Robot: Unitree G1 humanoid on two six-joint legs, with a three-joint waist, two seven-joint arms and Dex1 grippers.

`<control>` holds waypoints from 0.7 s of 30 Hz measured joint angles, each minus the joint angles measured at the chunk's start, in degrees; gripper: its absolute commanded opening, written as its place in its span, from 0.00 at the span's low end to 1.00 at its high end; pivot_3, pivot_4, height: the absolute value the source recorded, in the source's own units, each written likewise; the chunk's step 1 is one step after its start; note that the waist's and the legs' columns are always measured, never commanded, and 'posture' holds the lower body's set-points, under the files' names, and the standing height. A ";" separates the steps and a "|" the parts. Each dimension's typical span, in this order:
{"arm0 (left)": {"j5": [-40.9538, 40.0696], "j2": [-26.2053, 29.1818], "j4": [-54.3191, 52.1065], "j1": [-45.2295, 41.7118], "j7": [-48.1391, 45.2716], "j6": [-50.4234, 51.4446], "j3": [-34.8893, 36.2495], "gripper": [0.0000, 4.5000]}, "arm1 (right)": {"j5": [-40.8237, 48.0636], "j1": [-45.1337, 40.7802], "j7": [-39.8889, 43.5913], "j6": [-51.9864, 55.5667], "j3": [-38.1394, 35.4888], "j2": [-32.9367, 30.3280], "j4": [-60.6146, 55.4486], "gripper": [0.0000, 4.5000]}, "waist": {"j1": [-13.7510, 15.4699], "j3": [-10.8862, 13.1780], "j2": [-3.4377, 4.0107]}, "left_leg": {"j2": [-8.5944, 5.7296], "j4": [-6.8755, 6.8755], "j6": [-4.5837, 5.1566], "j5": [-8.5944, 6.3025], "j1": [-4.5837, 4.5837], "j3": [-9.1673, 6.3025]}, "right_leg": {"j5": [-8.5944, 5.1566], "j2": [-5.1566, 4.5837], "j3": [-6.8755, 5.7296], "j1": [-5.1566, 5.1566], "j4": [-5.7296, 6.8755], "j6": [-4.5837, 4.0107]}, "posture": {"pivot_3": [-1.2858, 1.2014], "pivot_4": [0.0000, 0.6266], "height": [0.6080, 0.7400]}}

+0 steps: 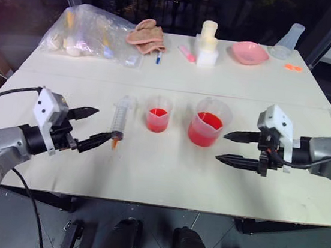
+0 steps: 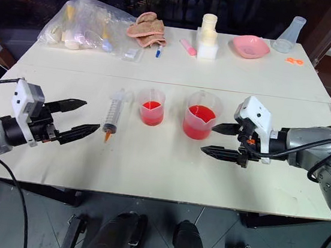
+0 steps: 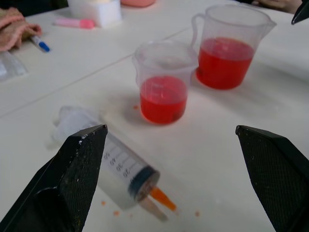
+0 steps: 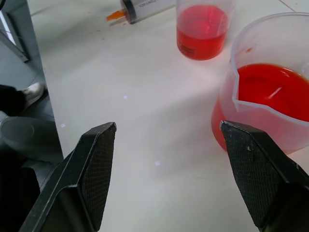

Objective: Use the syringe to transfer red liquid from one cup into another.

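— What do we see at our pincers?

— Our left gripper [image 1: 90, 128] hovers over the left side of the table [image 1: 165, 178] with its fingers spread wide and nothing between them. The syringe [image 1: 119, 120] lies flat just beside its fingertips, orange tip toward us, untouched.

— And the right?

— Our right gripper [image 1: 230, 148] is also parted and empty, pointing at the larger beaker [image 1: 208, 122], close to it but apart.

— Where is the red liquid?

— We see red liquid [image 3: 223, 62] in the larger beaker, and some in the smaller beaker [image 1: 158, 113], which stands between the syringe and the larger one.

— Farther out?

— At the far edge we see a pink bowl [image 1: 250, 53] and a plastic bag [image 1: 92, 33].
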 measured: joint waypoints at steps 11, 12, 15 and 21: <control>0.69 -0.07 -0.08 -0.71 0.01 -1.10 -0.10 1.00 | -1.48 -0.38 0.82 -0.59 0.00 0.08 0.93 0.80 | -0.07 0.00 0.01 | 0.01 -0.02 -0.01 -0.01 0.00 0.00 | 0.00 0.00 0.00 -0.01 0.00 -0.01 | 0.52 0.24 1.00; 0.71 -0.07 -0.06 -0.72 0.01 -1.10 -0.11 1.00 | -1.64 -0.38 0.84 -0.64 0.00 0.07 0.95 0.80 | -0.06 0.00 0.01 | 0.01 -0.02 -0.01 -0.01 0.00 0.00 | 0.00 0.00 0.00 -0.01 0.00 -0.01 | 0.52 0.24 1.00; 0.71 -0.06 -0.05 -0.83 -0.28 -1.10 -0.20 1.00 | -1.68 -0.38 0.91 -0.66 0.00 0.07 0.95 0.80 | -0.03 0.00 0.01 | 0.01 -0.02 -0.01 -0.01 0.00 0.00 | 0.00 0.00 0.00 -0.01 0.00 -0.01 | 0.52 0.24 1.00; 1.78 0.70 0.17 -0.88 -2.00 -1.18 -1.74 1.00 | -2.21 -0.34 0.56 -1.01 -0.02 0.07 0.93 0.80 | -0.03 0.00 0.01 | 0.01 -0.02 -0.01 -0.01 0.00 0.00 | -0.01 0.00 0.00 -0.01 0.00 -0.02 | 0.52 0.24 1.00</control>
